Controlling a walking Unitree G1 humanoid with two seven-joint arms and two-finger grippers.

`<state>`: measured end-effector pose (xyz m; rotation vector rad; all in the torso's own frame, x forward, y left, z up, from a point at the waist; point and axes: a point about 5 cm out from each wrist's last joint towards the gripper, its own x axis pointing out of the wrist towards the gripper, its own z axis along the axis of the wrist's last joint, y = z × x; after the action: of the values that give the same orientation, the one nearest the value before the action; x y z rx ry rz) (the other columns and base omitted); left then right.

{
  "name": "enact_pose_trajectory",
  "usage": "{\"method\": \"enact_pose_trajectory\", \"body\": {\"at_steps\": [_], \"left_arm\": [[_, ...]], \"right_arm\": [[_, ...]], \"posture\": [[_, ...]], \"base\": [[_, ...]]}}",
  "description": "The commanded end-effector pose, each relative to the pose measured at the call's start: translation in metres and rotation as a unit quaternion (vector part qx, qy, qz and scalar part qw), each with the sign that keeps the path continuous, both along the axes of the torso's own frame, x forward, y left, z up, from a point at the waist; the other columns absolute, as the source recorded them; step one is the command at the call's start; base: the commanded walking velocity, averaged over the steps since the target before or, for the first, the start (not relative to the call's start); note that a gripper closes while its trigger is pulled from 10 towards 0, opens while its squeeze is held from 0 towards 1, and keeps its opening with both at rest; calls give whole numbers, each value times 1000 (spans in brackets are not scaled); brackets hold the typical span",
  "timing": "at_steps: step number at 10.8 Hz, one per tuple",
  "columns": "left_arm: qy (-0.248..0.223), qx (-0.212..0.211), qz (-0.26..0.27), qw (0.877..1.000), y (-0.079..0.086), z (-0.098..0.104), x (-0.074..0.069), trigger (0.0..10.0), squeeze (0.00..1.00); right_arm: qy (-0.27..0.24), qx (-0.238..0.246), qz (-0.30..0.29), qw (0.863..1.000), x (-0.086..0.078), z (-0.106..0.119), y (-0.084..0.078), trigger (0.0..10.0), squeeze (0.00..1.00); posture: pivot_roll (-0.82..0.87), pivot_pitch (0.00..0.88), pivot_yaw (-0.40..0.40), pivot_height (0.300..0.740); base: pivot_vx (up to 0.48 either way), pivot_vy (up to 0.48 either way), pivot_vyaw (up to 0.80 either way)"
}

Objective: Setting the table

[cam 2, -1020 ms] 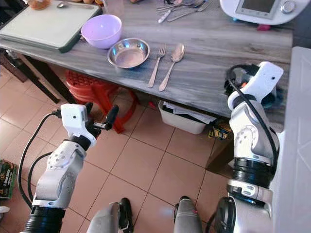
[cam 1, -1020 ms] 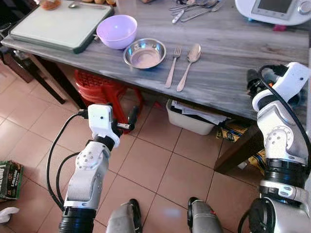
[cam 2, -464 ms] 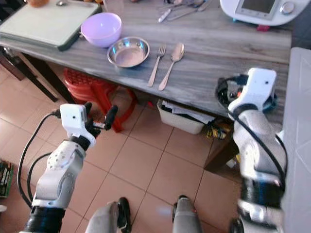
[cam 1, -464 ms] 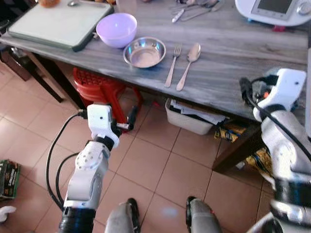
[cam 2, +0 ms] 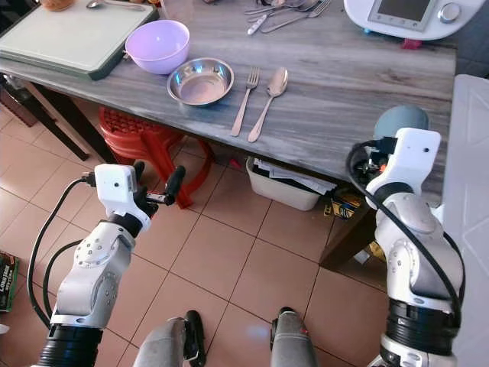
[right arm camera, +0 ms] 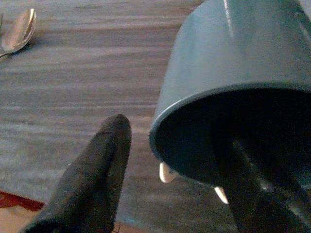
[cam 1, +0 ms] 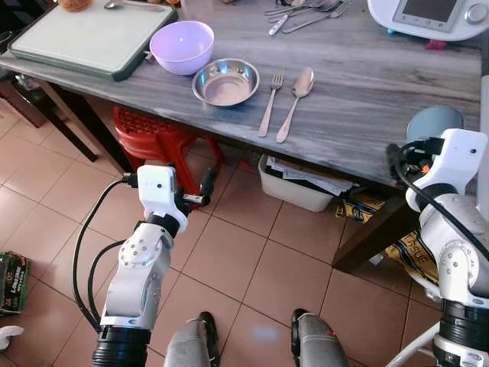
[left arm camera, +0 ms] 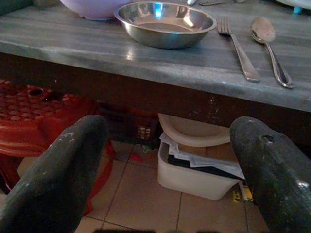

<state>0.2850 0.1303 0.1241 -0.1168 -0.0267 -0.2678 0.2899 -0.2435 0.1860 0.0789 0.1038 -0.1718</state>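
Right gripper (right arm camera: 170,189) sits at the near right edge of the grey wooden worktop (cam 1: 367,76), open around the wall of a blue-grey cup (right arm camera: 233,82): one finger lies inside the cup's mouth, the other outside its wall, the cup tilted between them. Left gripper (left arm camera: 165,160) hovers just in front of the worktop's near edge, fingers spread wide, nothing between them. On the worktop: steel bowl (cam 1: 225,82), fork (cam 1: 269,103) and spoon (cam 1: 294,99) side by side just right of it, lilac bowl (cam 1: 182,46) touching the steel bowl's left, a green-rimmed cutting board (cam 1: 92,37) further left.
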Motion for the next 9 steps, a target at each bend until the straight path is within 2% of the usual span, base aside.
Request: {"method": "enact_pose_trajectory", "body": {"at_steps": [1, 5, 7, 9], "left_arm": [[8, 7, 9, 1000, 4, -5, -2, 10000, 0], [7, 9, 12, 1000, 5, -5, -2, 10000, 0], [6, 10, 13, 1000, 6, -5, -2, 10000, 0], [5, 10, 12, 1000, 6, -4, -1, 10000, 0]], "right_arm": [[-8, 12, -7, 1000, 0, 5, -1, 0, 0], [-14, 65, -35, 997, 12, 13, -5, 0, 0], [-7, 95, -59, 994, 13, 11, -8, 0, 0], [-9, 106, -61, 992, 14, 15, -8, 0, 0]], "posture": [[-98, 225, 69, 740], [-90, 223, 69, 740], [-90, 221, 69, 740], [-91, 217, 69, 740]], "base": [[0, 0, 0], [0, 0, 0], [0, 0, 0], [0, 0, 0]]}}
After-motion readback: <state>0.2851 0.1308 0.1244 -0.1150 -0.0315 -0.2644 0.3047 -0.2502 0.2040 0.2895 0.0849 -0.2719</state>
